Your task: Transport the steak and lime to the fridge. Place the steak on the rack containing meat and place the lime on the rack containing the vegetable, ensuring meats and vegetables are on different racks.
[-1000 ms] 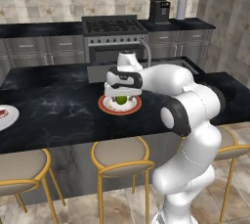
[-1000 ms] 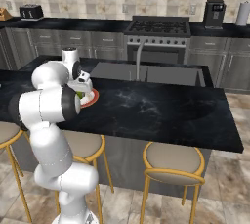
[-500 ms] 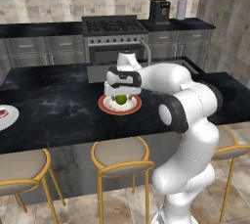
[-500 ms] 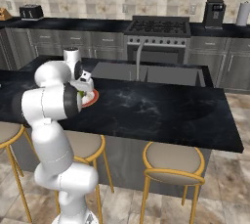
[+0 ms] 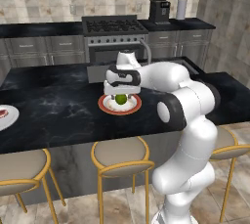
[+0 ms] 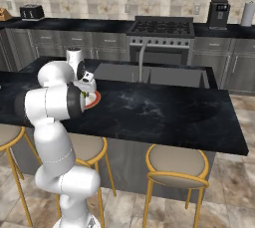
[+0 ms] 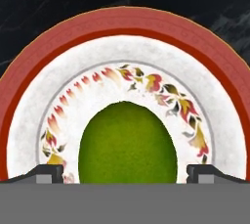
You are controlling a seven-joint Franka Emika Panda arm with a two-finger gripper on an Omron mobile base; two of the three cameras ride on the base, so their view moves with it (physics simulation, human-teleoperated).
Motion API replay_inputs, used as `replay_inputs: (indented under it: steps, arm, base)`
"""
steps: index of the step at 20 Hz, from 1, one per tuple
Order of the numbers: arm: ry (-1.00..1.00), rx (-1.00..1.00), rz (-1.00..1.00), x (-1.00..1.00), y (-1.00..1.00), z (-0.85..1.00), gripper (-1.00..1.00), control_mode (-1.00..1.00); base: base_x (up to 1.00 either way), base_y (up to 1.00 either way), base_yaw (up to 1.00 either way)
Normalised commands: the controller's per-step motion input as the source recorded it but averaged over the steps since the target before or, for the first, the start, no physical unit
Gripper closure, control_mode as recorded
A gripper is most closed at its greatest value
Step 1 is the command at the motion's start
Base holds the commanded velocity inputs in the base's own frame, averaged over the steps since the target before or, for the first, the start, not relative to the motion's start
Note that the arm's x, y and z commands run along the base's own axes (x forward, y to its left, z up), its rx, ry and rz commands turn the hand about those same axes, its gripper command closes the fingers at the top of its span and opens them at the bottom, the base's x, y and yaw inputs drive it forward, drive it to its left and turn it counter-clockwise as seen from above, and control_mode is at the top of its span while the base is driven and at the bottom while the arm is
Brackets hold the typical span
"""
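Black marble table (image 5: 58, 115), left base view: small round glossy green lime (image 5: 120, 99) sits on red-rimmed white plate (image 5: 105, 105), pincer (image 5: 120, 94) low over it; second white plate (image 5: 10, 117) at far left edge, red piece on it.
Right base view: pincer (image 6: 85, 88) at plate (image 6: 93, 99).
Hand view: lime (image 7: 128, 142) between spread fingertips (image 7: 49, 173), pincer (image 7: 128, 175) open, contact unclear.

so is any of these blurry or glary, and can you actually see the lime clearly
Hand view: sharp, the lime is evenly lit with no glare, its lower part cut off by the grey band, with the claw tips on either side. Left base view: soft and low-detail, the lime a small green blob on the plate under the claw. Right base view: pale sheen on the counter.
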Motion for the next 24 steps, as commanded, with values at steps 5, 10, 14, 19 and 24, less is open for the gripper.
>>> replay_inputs:
  steps: [5,10,14,19,24]
  arm:
    - [0.01,0.03,0.0,-0.15,0.0,-0.07,-1.0,-1.0]
    - [0.01,0.03,0.0,-0.04,0.0,-0.15,1.0,-1.0]
    - [0.0,0.02,0.0,0.0,0.0,-0.2,1.0,-1.0]
    - [0.0,0.0,0.0,0.0,0.01,-0.25,1.0,-1.0]
    - [-0.03,0.01,-0.08,-0.55,-0.11,0.04,1.0,-1.0]
  base:
    - [0.0,0.0,0.0]
    - [0.0,0.0,0.0]
    - [0.0,0.0,0.0]
    - [0.0,0.0,0.0]
    - [0.0,0.0,0.0]
